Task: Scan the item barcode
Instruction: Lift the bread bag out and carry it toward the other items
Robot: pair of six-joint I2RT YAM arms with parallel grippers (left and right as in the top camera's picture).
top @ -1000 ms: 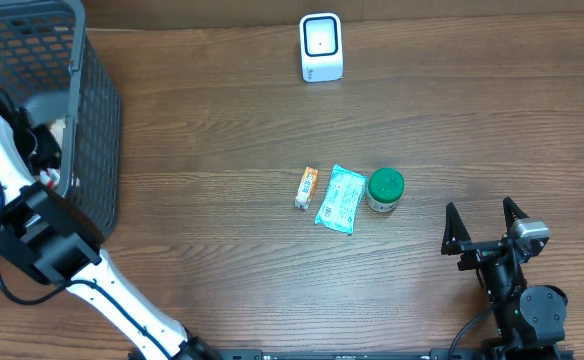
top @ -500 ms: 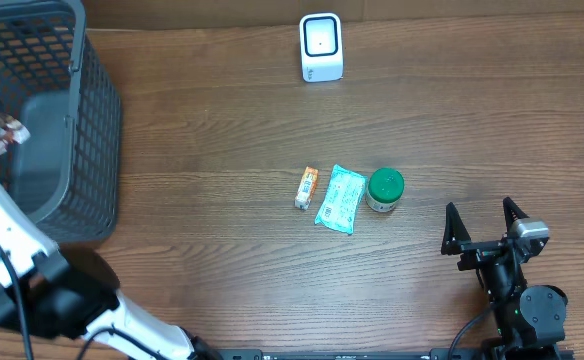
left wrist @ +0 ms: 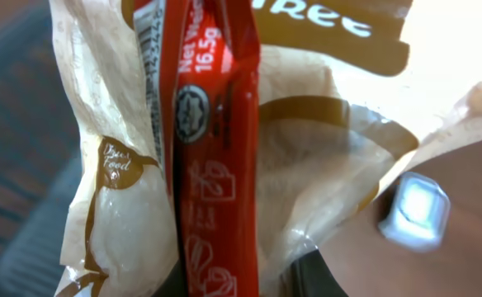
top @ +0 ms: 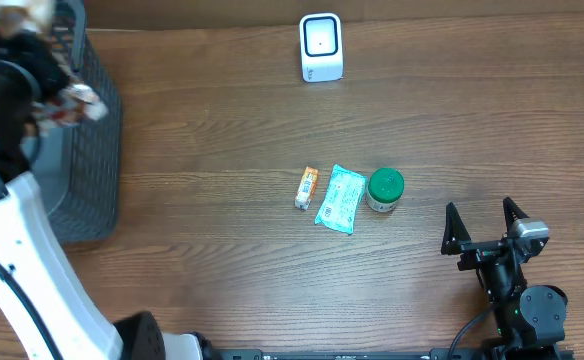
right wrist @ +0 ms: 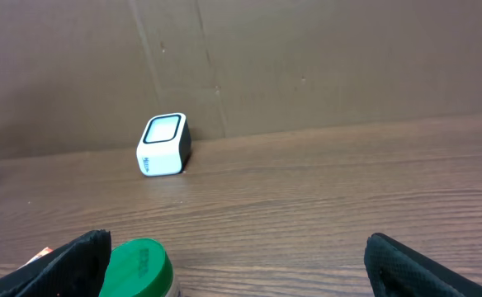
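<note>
My left gripper [top: 54, 92] hangs high over the basket's right rim, blurred and close to the overhead camera. It is shut on a cream and red snack packet [top: 76, 100]. In the left wrist view this packet [left wrist: 216, 157] fills the frame, with the left gripper [left wrist: 249, 282] pinching its lower end. A barcode strip runs along the packet's upper left edge. The white scanner [top: 321, 46] stands at the table's far middle, and the scanner [left wrist: 414, 210] shows small past the packet. My right gripper [top: 482, 214] rests open at the front right, holding nothing, and in its own view the right gripper [right wrist: 237, 260] faces the scanner [right wrist: 163, 144].
A dark mesh basket [top: 97, 170] stands at the left edge. On the table's middle lie a small orange packet [top: 306, 187], a teal pouch [top: 341, 198] and a green-lidded jar [top: 385, 189]. The jar [right wrist: 138, 268] sits just beside the right gripper's left finger.
The left arm has risen out of the basket with the snack packet and swung up and forward over the basket rim. The right arm has not moved.
</note>
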